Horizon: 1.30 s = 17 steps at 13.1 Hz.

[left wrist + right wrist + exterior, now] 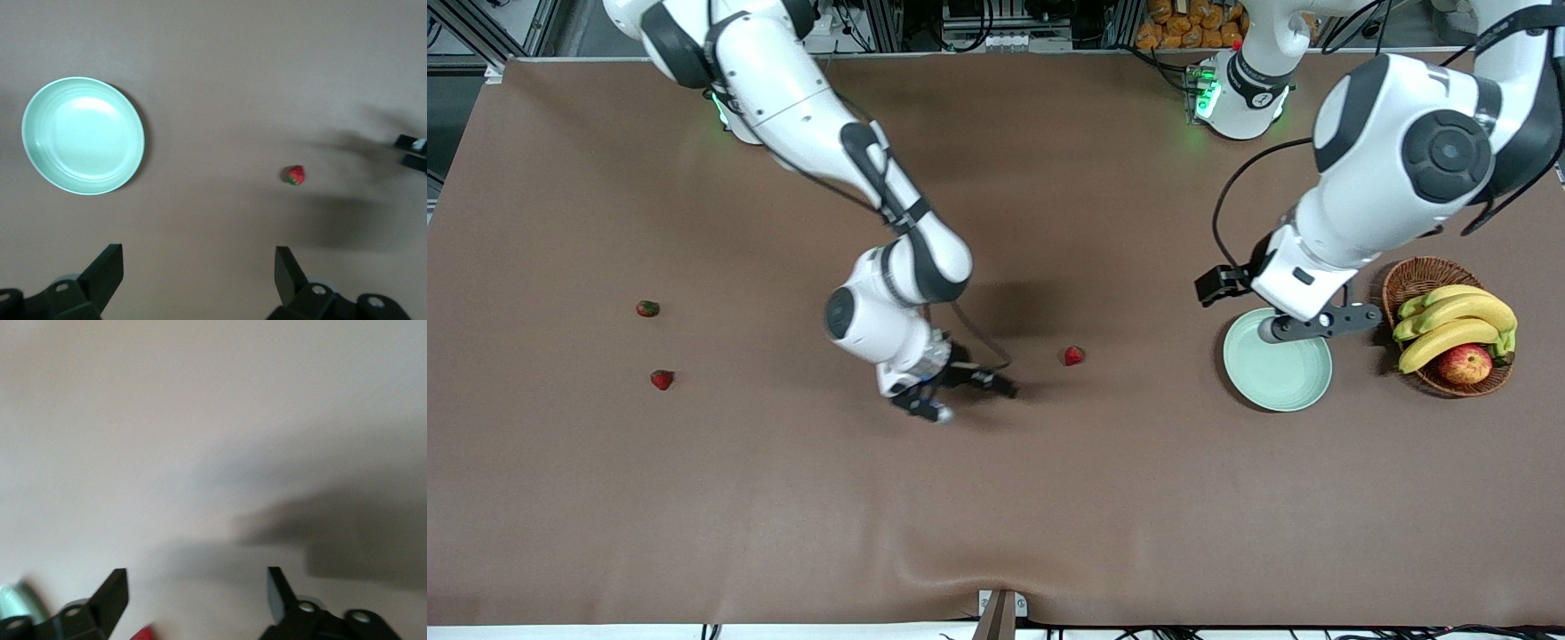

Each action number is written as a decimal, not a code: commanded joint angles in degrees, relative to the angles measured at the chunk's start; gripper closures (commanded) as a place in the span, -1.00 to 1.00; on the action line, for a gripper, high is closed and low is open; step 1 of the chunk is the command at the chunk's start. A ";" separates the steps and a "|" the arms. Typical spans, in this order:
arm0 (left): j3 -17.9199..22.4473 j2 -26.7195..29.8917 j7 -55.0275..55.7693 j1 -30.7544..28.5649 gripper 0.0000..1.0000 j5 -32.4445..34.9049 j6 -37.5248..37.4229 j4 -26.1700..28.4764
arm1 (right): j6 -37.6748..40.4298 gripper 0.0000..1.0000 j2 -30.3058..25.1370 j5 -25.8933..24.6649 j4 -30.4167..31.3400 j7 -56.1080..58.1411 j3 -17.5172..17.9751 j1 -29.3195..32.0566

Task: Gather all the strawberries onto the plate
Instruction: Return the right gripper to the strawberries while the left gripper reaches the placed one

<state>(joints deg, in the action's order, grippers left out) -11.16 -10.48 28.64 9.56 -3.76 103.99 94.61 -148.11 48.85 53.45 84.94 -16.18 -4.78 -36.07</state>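
Observation:
Three tiny red strawberries lie on the brown table: one (1073, 356) near the middle and two (647, 308) (662, 380) toward the right arm's end. The mint-green plate (1278, 373) is empty, toward the left arm's end. My right gripper (969, 400) is open and empty, low over the table beside the middle strawberry, whose red edge shows in the right wrist view (141, 633). My left gripper (1316, 322) is open and empty, up over the plate's edge. The left wrist view shows the plate (83, 135), the middle strawberry (295, 175) and my open left gripper (199, 267).
A brown wicker basket (1423, 271) stands beside the plate at the left arm's end, holding bananas (1458, 320) and a red-yellow apple (1464, 363). The brown cloth ends at the table's front edge.

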 commanded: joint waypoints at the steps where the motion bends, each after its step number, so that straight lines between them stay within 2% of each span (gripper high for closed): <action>1: -0.01 -4.44 3.60 2.91 -1.00 -0.90 0.95 -3.89 | 3.41 -1.00 -6.92 -10.51 9.09 0.54 0.56 6.69; 4: 0.08 -12.25 10.63 7.65 -1.00 -0.63 1.30 -10.12 | 17.72 -1.00 -9.90 -27.91 8.76 0.71 0.65 16.53; 6: 0.34 -17.44 12.83 10.65 -1.00 -0.46 3.57 -13.83 | 23.10 -1.00 -12.01 -36.62 8.67 0.89 0.74 21.90; 8: 0.17 -20.18 16.69 12.67 -1.00 -0.46 10.41 -14.01 | 25.41 -1.00 -13.25 -42.79 8.67 2.37 0.82 26.38; 10: 0.34 -23.43 19.16 15.48 -1.00 -0.46 16.56 -14.28 | 26.28 -1.00 -13.34 -45.10 8.67 6.14 0.91 30.16; 13: 0.96 -28.35 22.06 20.40 -1.00 -0.11 23.25 -14.28 | 27.70 -1.00 -13.25 -45.72 8.75 16.68 0.91 35.53; 15: 1.31 -29.68 22.07 21.56 -1.00 2.77 24.33 -13.93 | 28.48 -1.00 -13.17 -47.81 8.84 19.42 0.91 38.08; 17: 1.22 -29.24 21.64 20.59 -1.00 7.35 20.84 -12.00 | 28.66 -1.00 -13.08 -51.33 8.84 20.92 0.91 39.76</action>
<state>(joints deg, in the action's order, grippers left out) -10.57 -40.00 49.96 30.78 0.12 127.92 82.51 -119.75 37.22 5.29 92.31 3.29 -5.16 1.85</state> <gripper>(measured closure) 0.000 0.000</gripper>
